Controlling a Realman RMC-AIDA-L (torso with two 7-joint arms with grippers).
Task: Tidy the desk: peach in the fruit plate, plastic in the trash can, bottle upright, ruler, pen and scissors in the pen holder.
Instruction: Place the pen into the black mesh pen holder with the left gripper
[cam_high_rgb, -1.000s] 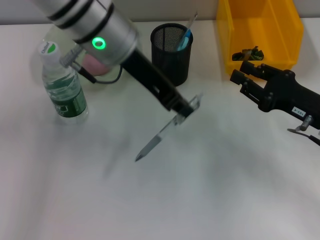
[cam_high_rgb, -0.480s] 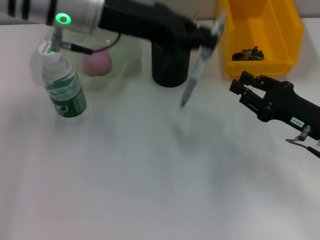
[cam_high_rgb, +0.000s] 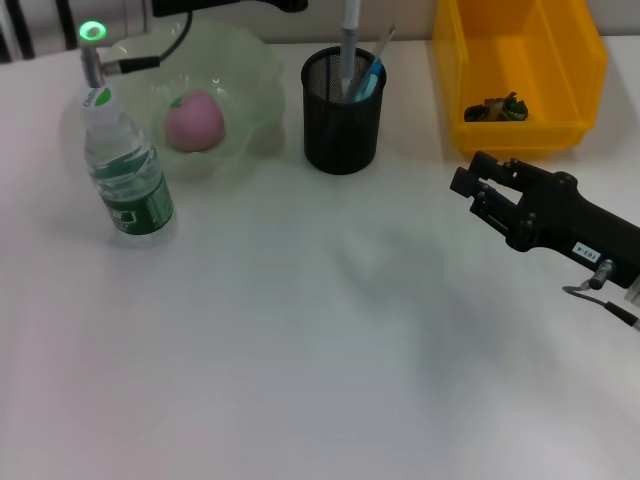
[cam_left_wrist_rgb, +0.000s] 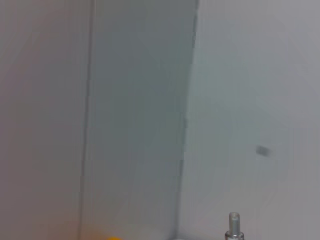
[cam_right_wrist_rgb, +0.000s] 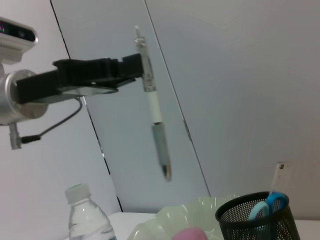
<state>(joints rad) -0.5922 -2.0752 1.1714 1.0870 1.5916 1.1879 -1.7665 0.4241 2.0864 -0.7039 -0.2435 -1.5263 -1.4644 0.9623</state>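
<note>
Black mesh pen holder (cam_high_rgb: 343, 112), top centre: blue-handled scissors (cam_high_rgb: 370, 78) inside | left gripper (cam_right_wrist_rgb: 131, 70) pinching grey pen (cam_right_wrist_rgb: 155, 125) above | pink peach (cam_high_rgb: 194, 121) in pale-green plate (cam_high_rgb: 244, 70) | right gripper (cam_high_rgb: 472, 184), right edge, spread.

You've got a pink peach (cam_high_rgb: 194, 121) in a pale green plate (cam_high_rgb: 246, 90), a black mesh pen holder (cam_high_rgb: 343, 115), a yellow bin (cam_high_rgb: 520, 55), a clear bottle (cam_high_rgb: 126, 180) with green label, white cap, and a silver-grey pen (cam_right_wrist_rgb: 156, 125).
</note>
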